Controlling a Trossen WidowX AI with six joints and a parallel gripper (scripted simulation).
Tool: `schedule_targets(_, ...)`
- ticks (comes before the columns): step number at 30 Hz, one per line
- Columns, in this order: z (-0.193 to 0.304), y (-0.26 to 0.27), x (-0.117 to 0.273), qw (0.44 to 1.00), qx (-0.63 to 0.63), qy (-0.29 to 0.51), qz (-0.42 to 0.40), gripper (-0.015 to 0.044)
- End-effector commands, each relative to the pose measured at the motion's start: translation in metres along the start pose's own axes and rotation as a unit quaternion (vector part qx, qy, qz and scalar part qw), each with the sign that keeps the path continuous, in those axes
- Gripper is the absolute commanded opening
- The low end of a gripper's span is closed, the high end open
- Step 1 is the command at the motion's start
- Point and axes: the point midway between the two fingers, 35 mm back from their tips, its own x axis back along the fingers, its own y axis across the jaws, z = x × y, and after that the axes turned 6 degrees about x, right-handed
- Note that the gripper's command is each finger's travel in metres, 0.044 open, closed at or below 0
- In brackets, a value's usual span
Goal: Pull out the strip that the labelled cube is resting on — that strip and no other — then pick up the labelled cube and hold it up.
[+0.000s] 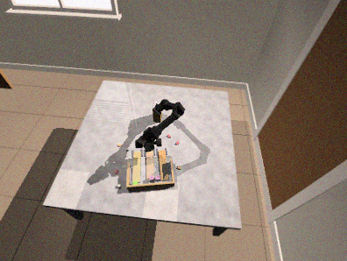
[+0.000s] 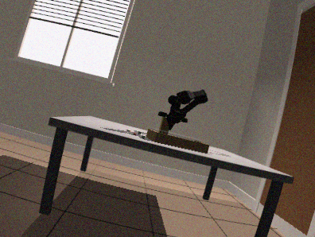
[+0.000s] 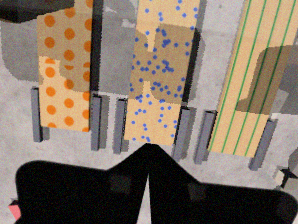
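My gripper is shut with its fingertips together and nothing visible between them, at the near end of the blue-dotted strip. An orange-dotted strip and a green-lined strip lie on either side of it. Inside the tray's far end, one pink cube stands at the blue-dotted strip, with another pink cube beside it. A green cube stands at the green-lined strip. The cubes are too small here to read a label, and the wrist view does not show them.
A wooden tray walls in the strips' far ends. Grey guide posts flank their near ends. A wooden panel stands upright by the arm. Small red pieces and a tan piece lie around the tray.
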Motion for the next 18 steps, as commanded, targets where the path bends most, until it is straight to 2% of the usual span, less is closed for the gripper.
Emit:
schedule_targets(1, 0.001, 0.0, -0.007, 1.0, -0.001, 0.004, 0.0, 0.0)
schedule_targets(18, 0.0, -0.001, -0.035, 1.0, -0.001, 0.004, 0.0, 0.0)
